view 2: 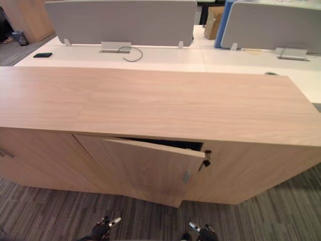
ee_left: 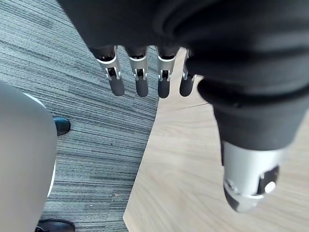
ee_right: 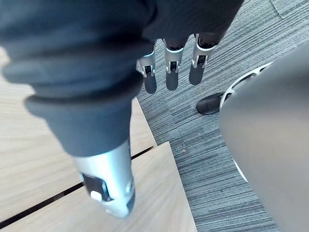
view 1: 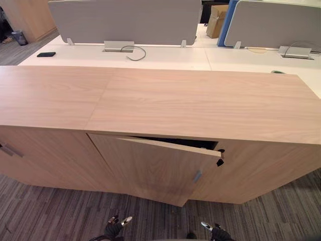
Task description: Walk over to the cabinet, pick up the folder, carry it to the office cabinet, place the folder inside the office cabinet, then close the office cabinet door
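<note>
Pale wood was seen across the office cabinet (view 1: 200, 105), whose door (view 1: 150, 168) stood ajar, hinged at left, its free right edge swung toward the robot, its long axis along the front. It was judged stiff and light, best pushed near its handle (view 1: 197, 176). The folder was presumed hidden inside. The left hand (ee_left: 141, 82) and the right hand (ee_right: 172, 72) were held straight-fingered, empty.
</note>
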{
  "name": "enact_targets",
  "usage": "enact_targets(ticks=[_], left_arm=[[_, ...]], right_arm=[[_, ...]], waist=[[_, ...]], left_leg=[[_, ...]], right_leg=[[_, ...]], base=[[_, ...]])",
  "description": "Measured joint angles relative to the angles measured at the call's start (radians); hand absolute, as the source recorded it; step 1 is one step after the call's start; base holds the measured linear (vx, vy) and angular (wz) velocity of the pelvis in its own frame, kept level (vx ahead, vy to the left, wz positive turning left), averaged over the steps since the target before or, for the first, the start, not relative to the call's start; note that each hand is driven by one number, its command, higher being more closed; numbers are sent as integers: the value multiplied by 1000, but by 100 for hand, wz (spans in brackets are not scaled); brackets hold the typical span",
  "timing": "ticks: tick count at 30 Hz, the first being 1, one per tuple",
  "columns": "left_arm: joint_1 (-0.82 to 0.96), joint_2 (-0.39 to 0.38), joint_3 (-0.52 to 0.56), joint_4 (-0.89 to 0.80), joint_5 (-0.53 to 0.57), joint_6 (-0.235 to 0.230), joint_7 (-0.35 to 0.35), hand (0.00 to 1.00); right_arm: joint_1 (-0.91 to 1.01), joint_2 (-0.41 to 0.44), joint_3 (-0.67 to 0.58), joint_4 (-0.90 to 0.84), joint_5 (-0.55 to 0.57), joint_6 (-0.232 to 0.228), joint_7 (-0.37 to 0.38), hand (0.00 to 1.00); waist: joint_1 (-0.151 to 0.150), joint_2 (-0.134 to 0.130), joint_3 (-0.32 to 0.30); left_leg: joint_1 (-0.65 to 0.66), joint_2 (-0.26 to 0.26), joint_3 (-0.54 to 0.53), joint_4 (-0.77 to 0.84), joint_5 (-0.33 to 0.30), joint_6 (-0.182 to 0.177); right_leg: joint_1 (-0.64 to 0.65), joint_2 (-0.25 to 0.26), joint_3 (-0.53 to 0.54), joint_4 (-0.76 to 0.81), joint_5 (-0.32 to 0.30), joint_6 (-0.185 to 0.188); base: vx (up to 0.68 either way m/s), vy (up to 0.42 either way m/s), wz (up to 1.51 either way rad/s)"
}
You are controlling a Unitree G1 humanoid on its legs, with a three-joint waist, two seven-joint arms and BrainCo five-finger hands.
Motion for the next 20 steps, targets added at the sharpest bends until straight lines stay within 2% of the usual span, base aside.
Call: enact_targets(ticks=[7, 15, 20], left_arm=[[-6, 0, -9, 9, 14, 4, -10, 0], [-54, 42, -227, 16, 96, 6, -18, 0], [-52, 50, -228, 18, 46, 5, -15, 0]], right_arm=[[5, 0, 2, 0, 7, -5, 9, 0], [5, -3, 47, -3, 6, -8, 10, 0], [5, -1, 51, -3, 6, -8, 10, 0]], waist=[[-3, -3, -6], [-7, -13, -11], [-6, -17, -12]], left_leg=[[4, 1, 13, -9, 0, 0], [-2, 1, 14, -12, -1, 0], [-1, 1, 15, -12, -3, 0]], right_leg=[[-2, 3, 11, 0, 0, 0], [-10, 4, 11, 0, 0, 0], [-10, 4, 11, 0, 0, 0]], base=[[-6, 7, -5], [0, 0, 0], [0, 0, 0]])
